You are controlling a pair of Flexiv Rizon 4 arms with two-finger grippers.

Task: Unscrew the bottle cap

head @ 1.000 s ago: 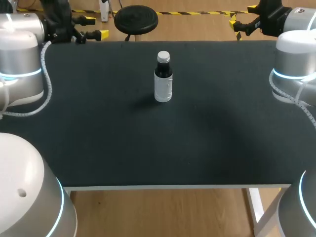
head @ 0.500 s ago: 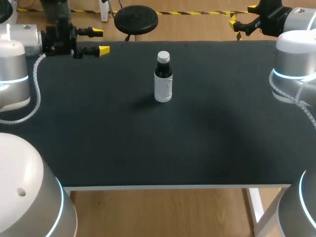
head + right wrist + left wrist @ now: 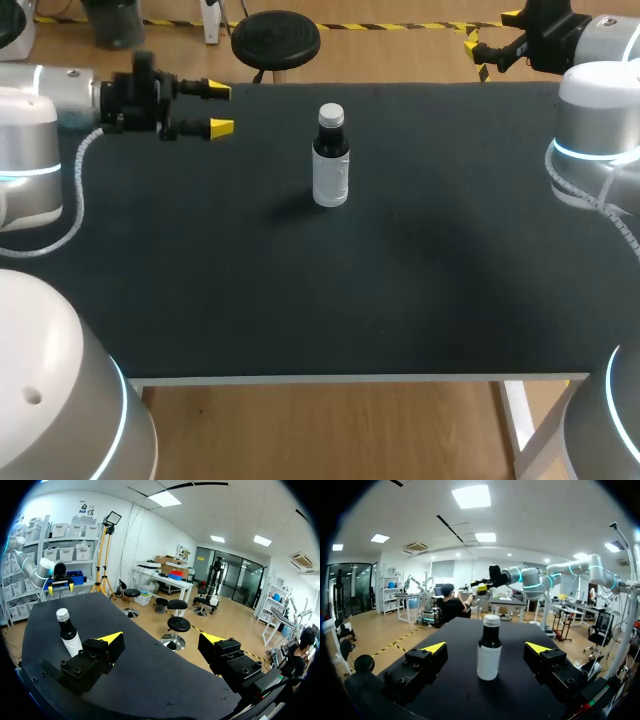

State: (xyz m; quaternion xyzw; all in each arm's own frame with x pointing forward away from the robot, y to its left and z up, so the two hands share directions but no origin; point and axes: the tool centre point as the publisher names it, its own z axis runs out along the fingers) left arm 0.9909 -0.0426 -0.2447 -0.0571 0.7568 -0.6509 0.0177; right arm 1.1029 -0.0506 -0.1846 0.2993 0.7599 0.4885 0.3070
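Head view first: the bottle (image 3: 331,170) stands upright on the dark table (image 3: 300,300), a little behind its middle. A pale label wraps the bottle's lower body, and the white cap (image 3: 331,115) sits on the black neck. My left gripper (image 3: 221,109) hangs over the far left part of the table. It points toward the bottle and is well apart from it. Its two yellow-tipped fingers are spread wide with nothing between them.

From the left wrist view the bottle sits straight ahead, centred in the gap between those fingers (out beyond the tips, touched by neither).

My right gripper (image 3: 490,32) is up by the table's far right corner, its fingers likewise spread and holding nothing. In the right wrist view the bottle appears off to one side, beyond the finger nearer it and well out on the table.
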